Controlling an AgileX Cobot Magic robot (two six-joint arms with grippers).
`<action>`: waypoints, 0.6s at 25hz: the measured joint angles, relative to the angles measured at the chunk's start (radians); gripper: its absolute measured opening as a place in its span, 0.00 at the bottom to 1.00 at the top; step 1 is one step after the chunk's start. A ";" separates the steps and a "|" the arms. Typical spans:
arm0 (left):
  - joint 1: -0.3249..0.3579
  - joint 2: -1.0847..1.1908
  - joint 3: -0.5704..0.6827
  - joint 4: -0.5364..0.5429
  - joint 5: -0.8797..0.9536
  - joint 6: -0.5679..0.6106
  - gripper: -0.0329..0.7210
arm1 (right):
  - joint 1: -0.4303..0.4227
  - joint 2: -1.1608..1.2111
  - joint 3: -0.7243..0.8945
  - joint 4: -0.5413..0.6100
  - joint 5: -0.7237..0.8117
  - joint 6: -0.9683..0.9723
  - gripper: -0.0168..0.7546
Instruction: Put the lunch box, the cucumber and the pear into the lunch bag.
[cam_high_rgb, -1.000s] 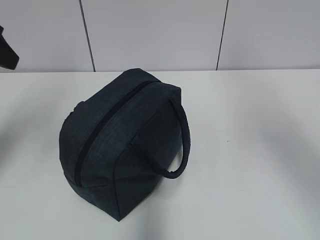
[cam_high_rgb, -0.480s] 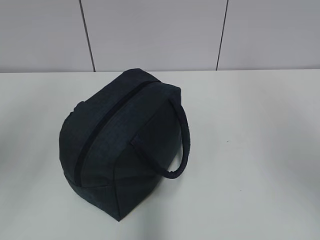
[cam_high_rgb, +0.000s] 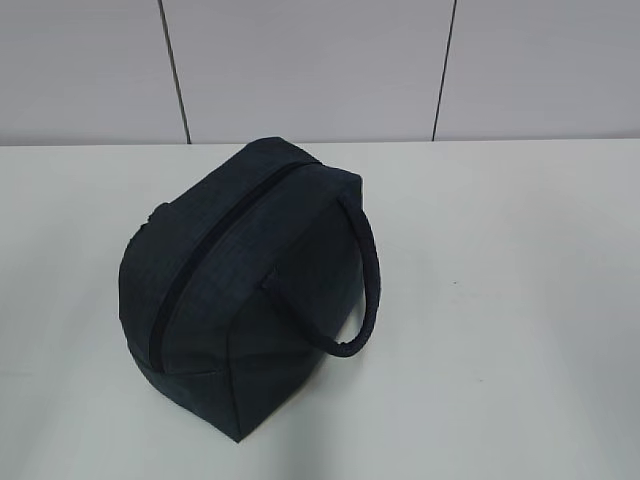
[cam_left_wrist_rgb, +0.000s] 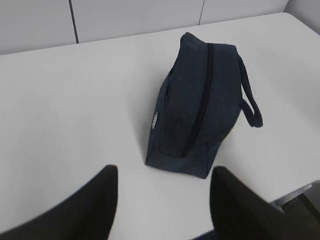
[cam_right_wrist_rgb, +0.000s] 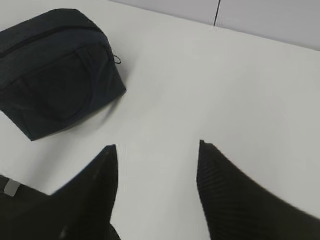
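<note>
The dark navy lunch bag (cam_high_rgb: 245, 285) stands on the white table with its zipper (cam_high_rgb: 205, 260) shut along the top and its padded loop handle (cam_high_rgb: 365, 290) hanging to the right. It also shows in the left wrist view as the lunch bag (cam_left_wrist_rgb: 200, 110) and in the right wrist view as the lunch bag (cam_right_wrist_rgb: 55, 70). My left gripper (cam_left_wrist_rgb: 162, 172) is open over bare table, short of the bag. My right gripper (cam_right_wrist_rgb: 157, 147) is open too, apart from the bag, with nothing between its fingers. The lunch box, the cucumber and the pear are out of view.
A white table (cam_high_rgb: 520, 300) runs to a grey panelled wall (cam_high_rgb: 310, 65) at the back. A small label (cam_left_wrist_rgb: 155, 120) shows on the bag's end. Neither arm appears in the exterior view.
A dark arm part at the exterior view's left edge has left the view. The bag has not moved.
</note>
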 joint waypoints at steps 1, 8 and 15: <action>0.000 -0.033 0.010 0.000 0.017 0.000 0.52 | 0.000 -0.014 0.008 0.007 0.005 0.000 0.56; 0.000 -0.180 0.023 0.000 0.132 0.000 0.52 | 0.000 -0.170 0.057 0.031 0.059 -0.004 0.57; 0.000 -0.281 0.024 0.007 0.148 0.000 0.52 | 0.000 -0.361 0.153 0.065 0.084 -0.017 0.57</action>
